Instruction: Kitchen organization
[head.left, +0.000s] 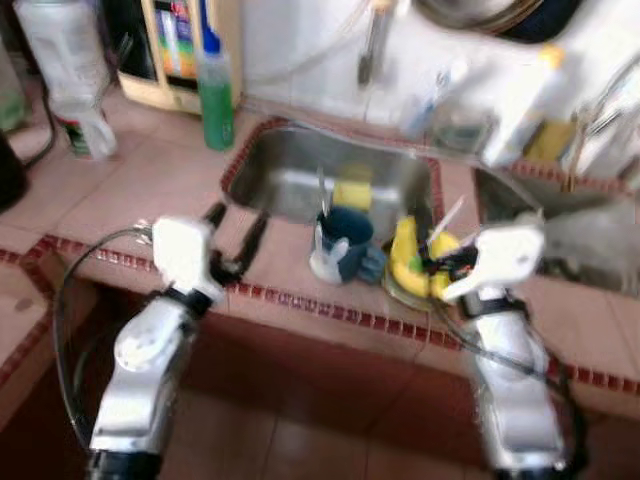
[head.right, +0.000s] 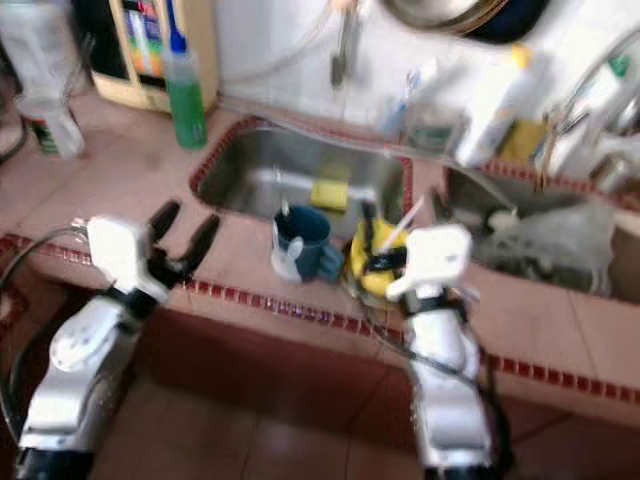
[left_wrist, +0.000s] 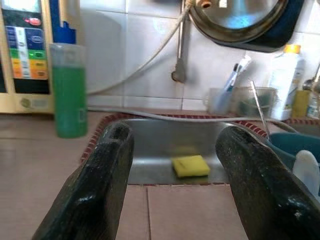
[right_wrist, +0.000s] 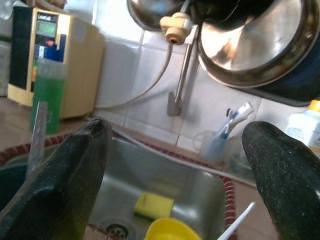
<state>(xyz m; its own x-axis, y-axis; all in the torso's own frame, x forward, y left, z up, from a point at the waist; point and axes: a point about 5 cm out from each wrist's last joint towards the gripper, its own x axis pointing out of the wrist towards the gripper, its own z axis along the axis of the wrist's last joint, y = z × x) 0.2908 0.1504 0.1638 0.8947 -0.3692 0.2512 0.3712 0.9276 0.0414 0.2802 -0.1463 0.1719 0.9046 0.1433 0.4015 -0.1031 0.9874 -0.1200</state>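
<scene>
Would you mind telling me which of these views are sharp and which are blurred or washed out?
Left eye and right eye views: soft with motion blur, the back wall overexposed; the blue cup and yellow cup read only as smeared shapes. Left wrist view: fairly crisp on the yellow sponge, though the green bottle is smeared. Right wrist view: hanging steel pans show glare; the near fingers are out of focus.

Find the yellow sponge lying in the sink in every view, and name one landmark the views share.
Left eye view: the yellow sponge lies in the sink basin, behind the blue cup.
Right eye view: centre, at the basin's far side.
Left wrist view: on the basin floor, between the open left claw's fingers.
Right wrist view: low centre, beside the drain.
Shared landmark: the green bottle left of the sink.
</scene>
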